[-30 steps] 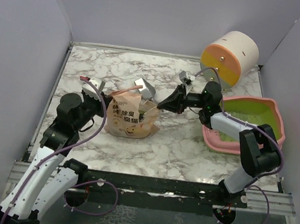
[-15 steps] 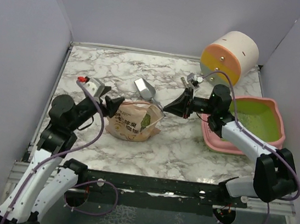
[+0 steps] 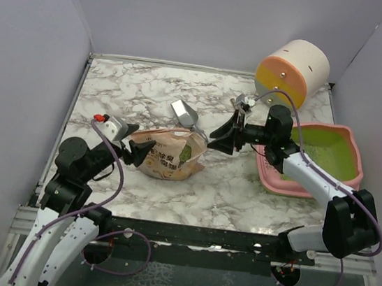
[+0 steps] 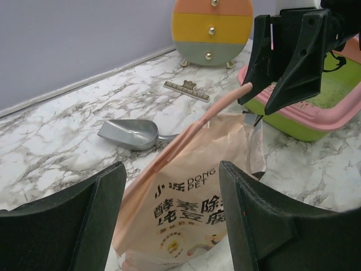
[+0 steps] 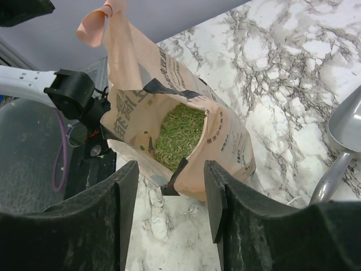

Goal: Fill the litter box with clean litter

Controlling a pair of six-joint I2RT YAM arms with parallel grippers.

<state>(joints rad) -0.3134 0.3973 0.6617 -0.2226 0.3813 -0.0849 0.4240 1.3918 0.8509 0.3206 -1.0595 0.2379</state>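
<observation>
My left gripper (image 3: 137, 143) stood with its jaws wide apart, holding nothing, just beside the left end of the bag (image 3: 168, 155); my right gripper (image 3: 214, 135) was likewise spread and empty, facing the bag's open mouth from the other side. The bag sat slumped on the table (image 3: 241, 192) between the two, its pink top strip curling upward, and neither pair of fingers was closed on it. Through the mouth I could see litter (image 5: 179, 132), green granules filling the bottom of the bag. Behind the bag lay the scoop (image 3: 183, 112), bowl away from me, apart from both grippers. The box (image 3: 278, 179) rested at the right side of the table, under my right forearm, well apart from the bag, its green inside showing; whether any litter lay in it I could not tell. Beyond the box, in the far right corner, the drum (image 3: 292, 73) stood against the wall
</observation>
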